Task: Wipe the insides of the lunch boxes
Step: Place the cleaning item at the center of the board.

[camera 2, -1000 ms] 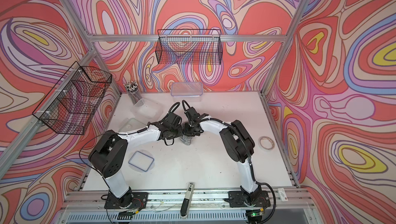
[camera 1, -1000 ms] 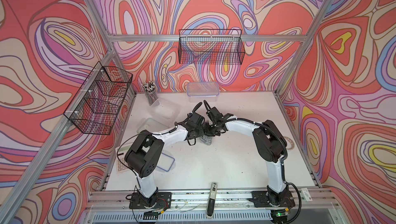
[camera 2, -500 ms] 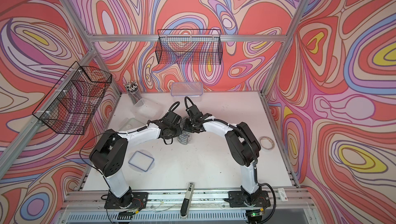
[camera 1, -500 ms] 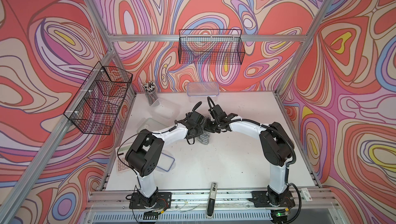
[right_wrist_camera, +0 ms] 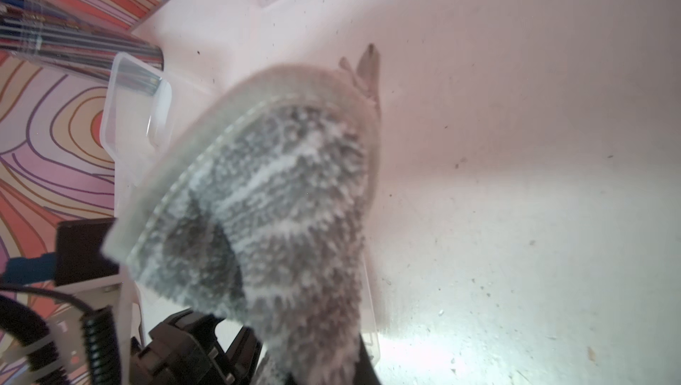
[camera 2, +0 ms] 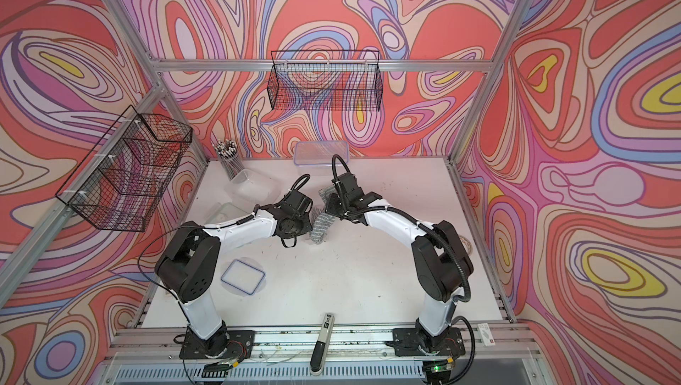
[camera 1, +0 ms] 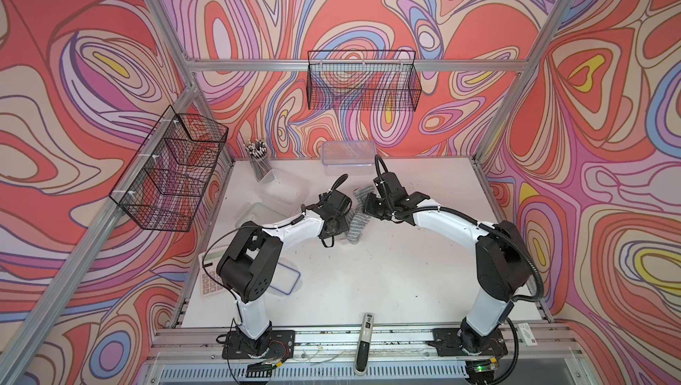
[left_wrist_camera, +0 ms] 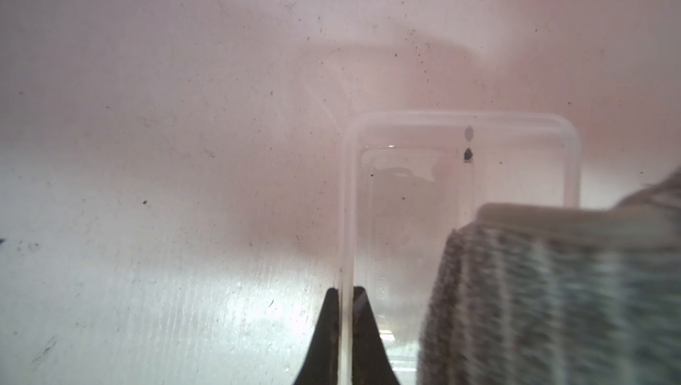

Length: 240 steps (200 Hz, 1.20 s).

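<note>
My left gripper (left_wrist_camera: 345, 293) is shut on one wall of the small clear lunch box (left_wrist_camera: 460, 123), which stands mid-table. My right gripper (right_wrist_camera: 322, 368) is shut on the grey striped cloth (right_wrist_camera: 287, 199). The cloth (camera 1: 356, 219) hangs from it down into the box, just right of the left gripper (camera 1: 342, 223). The right gripper (camera 1: 370, 204) is behind and above the box. An open medium lunch box (camera 1: 282, 188) sits at the back left. The large lidded lunch box (camera 1: 348, 156) stands against the back wall. A blue-rimmed lid (camera 2: 243, 276) lies near the left arm's base.
A mesh pen cup (camera 1: 258, 160) stands in the back left corner, with a clear tub or lid (camera 1: 258, 213) in front of it. A calculator (camera 1: 210, 278) lies at the left edge, a marker (camera 1: 365, 342) on the front rail and a tape roll (camera 2: 465, 245) at the right. Wire baskets (camera 1: 363, 83) hang on the walls.
My right gripper has drawn back toward the rear wall and risen, pulling the cloth up with it. The left gripper has stayed shut on the small box, hardly moving.
</note>
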Each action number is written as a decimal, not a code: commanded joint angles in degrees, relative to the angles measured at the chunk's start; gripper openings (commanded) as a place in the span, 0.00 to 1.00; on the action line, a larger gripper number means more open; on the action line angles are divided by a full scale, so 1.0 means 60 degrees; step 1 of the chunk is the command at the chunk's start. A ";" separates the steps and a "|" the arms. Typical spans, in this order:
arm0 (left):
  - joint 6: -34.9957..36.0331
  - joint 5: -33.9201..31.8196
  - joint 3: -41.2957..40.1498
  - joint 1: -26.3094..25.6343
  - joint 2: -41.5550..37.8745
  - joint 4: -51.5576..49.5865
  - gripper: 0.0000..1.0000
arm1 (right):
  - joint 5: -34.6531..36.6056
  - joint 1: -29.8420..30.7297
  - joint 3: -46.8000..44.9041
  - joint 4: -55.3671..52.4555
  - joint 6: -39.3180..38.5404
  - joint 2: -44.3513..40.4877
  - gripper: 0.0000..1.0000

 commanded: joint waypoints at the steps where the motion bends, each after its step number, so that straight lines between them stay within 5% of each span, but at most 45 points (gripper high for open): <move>1: 0.0025 -0.0206 0.0210 0.0074 0.0327 -0.0602 0.00 | 0.0690 -0.0252 -0.0217 -0.0248 -0.0188 -0.0653 0.00; 81: 0.0619 -0.0374 0.0655 0.0365 0.0485 -0.1113 0.00 | 0.1074 -0.2093 -0.0500 -0.1808 -0.1240 -0.2041 0.00; 119: 0.1353 -0.0314 0.1151 0.0831 0.0598 -0.1539 0.00 | 0.0981 -0.2873 -0.0425 -0.2589 -0.2013 -0.1363 0.00; 145: 0.1944 -0.0298 0.1429 0.1137 0.0602 -0.1737 0.00 | 0.2238 -0.3005 0.0112 -0.3713 -0.2515 -0.0319 0.00; 172: 0.2562 -0.0283 0.1754 0.1489 0.0613 -0.2038 0.00 | 0.3859 -0.3005 0.0794 -0.4911 -0.2782 0.0722 0.17; 240: 0.3491 -0.0460 0.2100 0.1991 0.0606 -0.2419 0.00 | 0.6092 -0.3005 0.1378 -0.6345 -0.2801 0.1014 0.79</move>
